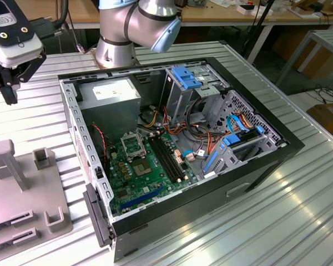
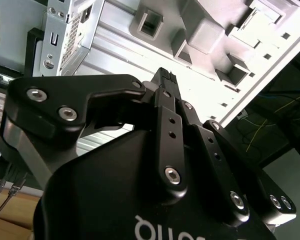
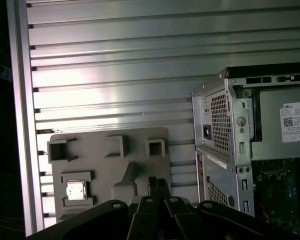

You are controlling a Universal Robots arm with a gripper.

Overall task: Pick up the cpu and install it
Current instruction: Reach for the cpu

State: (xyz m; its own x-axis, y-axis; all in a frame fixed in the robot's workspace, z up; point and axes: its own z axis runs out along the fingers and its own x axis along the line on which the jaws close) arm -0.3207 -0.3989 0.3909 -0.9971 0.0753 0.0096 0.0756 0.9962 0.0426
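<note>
Jaws are closed and empty, high above the grey tray (image 3: 110,150) on the worktop (image 3: 115,75). The cpu (image 3: 75,190) lies in that tray, below them and a bit aside. It looks thin, light and easily hurt; hold its edges.

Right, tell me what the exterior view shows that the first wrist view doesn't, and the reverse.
Exterior view: the arm's base, the square socket, the long memory slots and a blue drive bracket.
First wrist view: the chip, lying flat in a pocket of the grey tray.
Both: that tray, the open computer case, the ribbed metal table and the pincer.
</note>
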